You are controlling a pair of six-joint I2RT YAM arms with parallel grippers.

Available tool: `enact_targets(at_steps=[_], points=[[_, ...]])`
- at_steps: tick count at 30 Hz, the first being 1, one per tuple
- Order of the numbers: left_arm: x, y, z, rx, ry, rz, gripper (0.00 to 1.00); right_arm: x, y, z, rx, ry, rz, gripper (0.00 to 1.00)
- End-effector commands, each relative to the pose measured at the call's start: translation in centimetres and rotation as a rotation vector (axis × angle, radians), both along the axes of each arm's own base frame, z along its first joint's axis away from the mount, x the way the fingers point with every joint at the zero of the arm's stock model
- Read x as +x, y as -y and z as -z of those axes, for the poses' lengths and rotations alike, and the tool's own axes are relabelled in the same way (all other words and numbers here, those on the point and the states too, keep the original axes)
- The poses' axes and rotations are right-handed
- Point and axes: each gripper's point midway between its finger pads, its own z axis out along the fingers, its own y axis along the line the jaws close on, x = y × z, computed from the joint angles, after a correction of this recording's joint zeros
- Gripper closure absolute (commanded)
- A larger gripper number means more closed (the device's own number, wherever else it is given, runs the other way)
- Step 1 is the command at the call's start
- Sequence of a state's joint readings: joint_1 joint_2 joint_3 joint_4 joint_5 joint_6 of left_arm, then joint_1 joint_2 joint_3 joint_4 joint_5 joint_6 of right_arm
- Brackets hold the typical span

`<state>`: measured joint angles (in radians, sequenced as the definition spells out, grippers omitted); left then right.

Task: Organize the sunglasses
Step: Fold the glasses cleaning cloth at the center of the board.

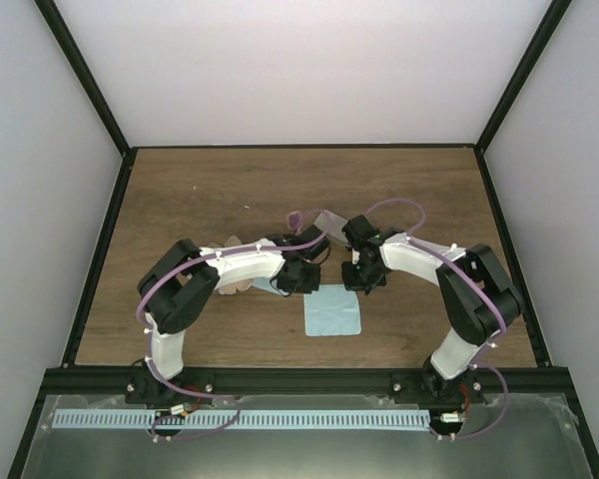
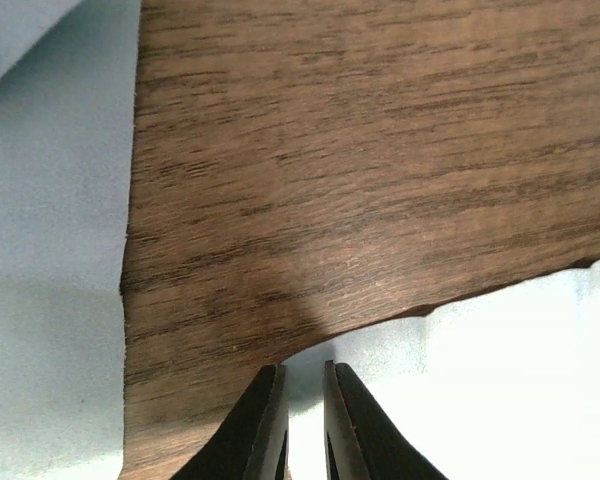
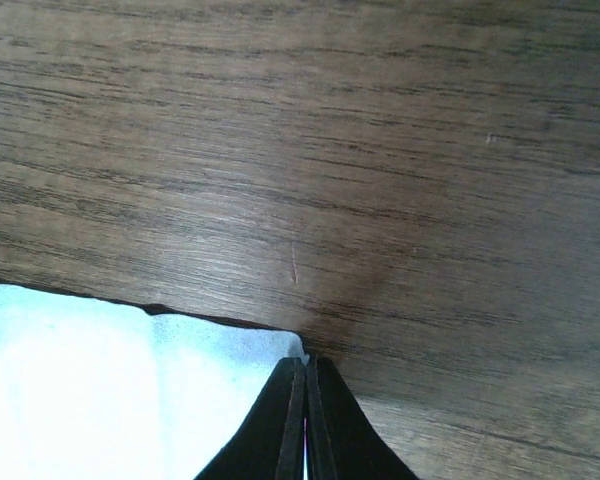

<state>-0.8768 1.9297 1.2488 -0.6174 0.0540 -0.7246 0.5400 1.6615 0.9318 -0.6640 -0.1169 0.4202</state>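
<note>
While the blue cloth (image 1: 334, 317) gets handled, left pincer (image 2: 304, 370): slim gap, grip unclear
right pincer (image 3: 305, 360): together at its corner
next: even lift, probably

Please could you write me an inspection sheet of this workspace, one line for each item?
surface: brown wooden table.
job's things: sunglasses not clearly seen; the arms hide the table's middle.
clutter: light blue cloth near the front; second blue cloth; pinkish thing half hidden under the left arm.
hands: left hand narrowly open over a cloth edge; right hand shut at the cloth's corner.
cables: purple cables along both arms.
surroundings: pale walls, black frame.
</note>
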Motion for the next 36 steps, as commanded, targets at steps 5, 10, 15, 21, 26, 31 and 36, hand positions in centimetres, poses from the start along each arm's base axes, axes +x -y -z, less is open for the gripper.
enact_targets(at_steps=[5, 10, 15, 21, 26, 31, 36], points=[[-0.7, -0.1, 1.9, 0.032, -0.038, 0.027, 0.96, -1.1, 0.3, 0.8, -0.01, -0.03, -0.009, 0.99], [-0.3, -0.1, 0.9, 0.024, -0.005, 0.022, 0.96, -1.0, 0.1, 0.4, -0.004, -0.025, -0.005, 0.99], [0.4, -0.1, -1.1, 0.016, 0.046, 0.015, 0.96, 0.0, -0.3, -1.6, 0.018, 0.018, -0.001, 0.99], [0.6, 0.4, -2.9, -0.005, 0.081, 0.022, 0.96, 0.4, -0.8, -3.6, 0.046, 0.05, -0.004, 0.99], [0.2, 0.7, -3.0, -0.009, 0.077, 0.034, 0.96, -0.1, -0.8, -3.9, 0.058, 0.041, -0.003, 0.99], [-0.4, 0.8, -3.3, -0.005, 0.072, 0.046, 0.96, -0.8, -0.6, -4.1, 0.059, 0.04, -0.004, 0.99], [-1.1, 0.1, -3.2, 0.019, 0.076, 0.053, 0.96, -1.7, -0.3, -4.0, 0.06, 0.03, -0.004, 0.99]])
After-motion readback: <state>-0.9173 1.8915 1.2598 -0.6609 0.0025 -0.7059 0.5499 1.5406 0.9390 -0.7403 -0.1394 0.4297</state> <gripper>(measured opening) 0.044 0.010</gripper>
